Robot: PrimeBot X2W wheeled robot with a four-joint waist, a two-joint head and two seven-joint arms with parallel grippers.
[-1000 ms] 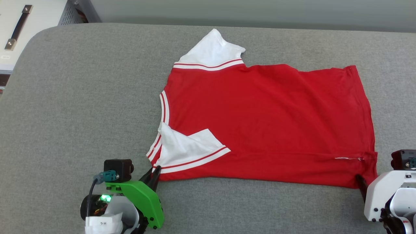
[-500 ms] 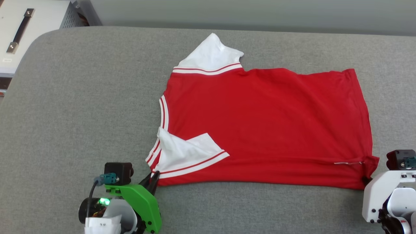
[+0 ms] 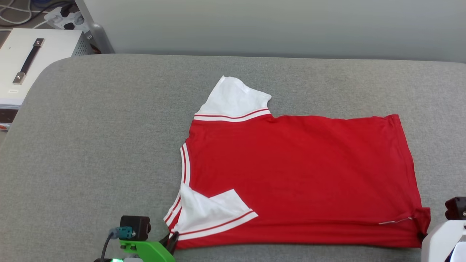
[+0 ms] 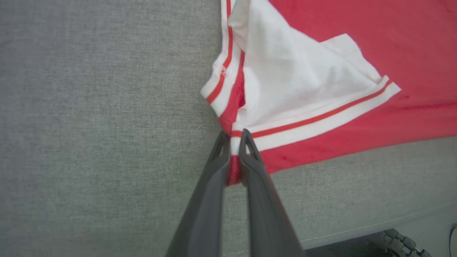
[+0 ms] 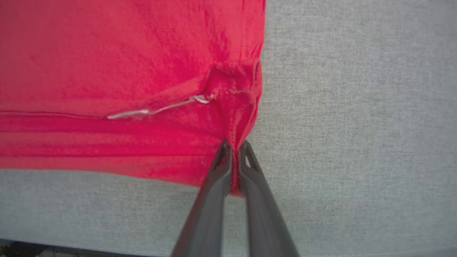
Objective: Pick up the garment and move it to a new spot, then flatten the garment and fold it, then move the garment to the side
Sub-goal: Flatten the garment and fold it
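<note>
Garment point(image 3: 298, 182): the red shirt lies spread flat on the grey fabric counter point(image 3: 109, 145), right of the counter's middle and reaching close to its near edge. Plain red side up. Collar end points to the counter's left, hem to its right.

Far sleeve point(image 3: 235, 98): white with red-and-white striped trim, sticking out toward the counter's far edge.

Near sleeve point(image 3: 209, 213): same white with the same trim, folded back over the red body and creased.

Left hand point(image 4: 234, 137): at the counter's near edge, on the garment's shoulder corner. Fingers drawn narrow and clamped on the cloth, with a strip of red fabric and white trim pinched between them. The arm's green housing point(image 3: 145, 251) shows just behind the grip.

Right hand point(image 5: 234, 144): also at the counter's near edge, further right, on the garment's hem corner. Fingers narrow and gripping a fold of red cloth, which puckers and bunches just above the fingertips. A loose white thread point(image 5: 157, 109) runs along the side seam just beside that pucker.

The garment's near edge runs almost straight between the two grips.

Beyond the counter's far left corner: a white cabinet point(image 3: 36, 69) with a black handle on top, and cables point(image 3: 22, 11) behind it
</note>
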